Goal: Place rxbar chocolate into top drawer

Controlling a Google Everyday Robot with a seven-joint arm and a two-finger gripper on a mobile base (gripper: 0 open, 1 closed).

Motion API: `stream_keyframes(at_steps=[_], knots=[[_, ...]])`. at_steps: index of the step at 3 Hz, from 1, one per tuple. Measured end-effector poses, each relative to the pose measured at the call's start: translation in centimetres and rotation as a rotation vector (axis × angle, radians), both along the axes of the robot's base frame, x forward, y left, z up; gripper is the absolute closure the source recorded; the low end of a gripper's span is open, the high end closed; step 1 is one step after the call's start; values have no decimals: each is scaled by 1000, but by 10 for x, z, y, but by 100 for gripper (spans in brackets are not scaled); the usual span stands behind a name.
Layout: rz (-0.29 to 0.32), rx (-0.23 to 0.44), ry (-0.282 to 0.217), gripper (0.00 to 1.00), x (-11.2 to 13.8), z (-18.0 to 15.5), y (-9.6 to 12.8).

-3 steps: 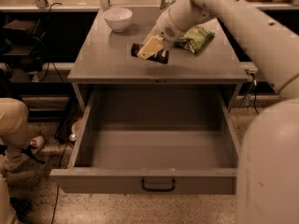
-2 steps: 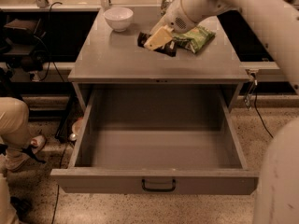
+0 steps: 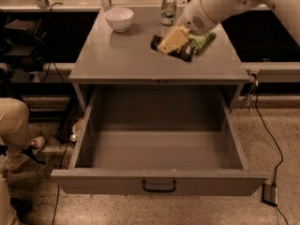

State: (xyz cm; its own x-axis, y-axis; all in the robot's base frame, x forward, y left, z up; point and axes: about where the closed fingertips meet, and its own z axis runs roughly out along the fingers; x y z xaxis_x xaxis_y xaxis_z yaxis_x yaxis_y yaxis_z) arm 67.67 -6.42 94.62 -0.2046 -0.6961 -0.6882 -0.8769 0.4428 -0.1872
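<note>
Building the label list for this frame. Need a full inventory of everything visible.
cabinet: 1, grey, centre, things stand on its top
top drawer: 1, grey, pulled open below the cabinet top, nothing seen inside
drawer handle: 1, dark, middle of the front panel
bowl: 1, white, back left of the cabinet top
can: 1, silver-green, upright, back centre
chip bag: 1, green, right side of the cabinet top
rxbar chocolate: 1, dark wrapper, just left of the chip bag, under the gripper
floor box with cable: 1, dark, bottom right
person's leg: 1, tan trousers, left edge
robot arm: 1, white, enters top right
gripper: 1, pale yellow, on the rxbar chocolate over the cabinet top
</note>
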Motion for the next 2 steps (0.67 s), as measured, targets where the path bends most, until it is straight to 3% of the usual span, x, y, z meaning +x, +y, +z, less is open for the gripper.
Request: stream_keyframes(at_steps=[1, 2], knots=[[-72, -18, 150, 100, -40, -35, -7], [-85, -21, 191, 100, -46, -49, -6]])
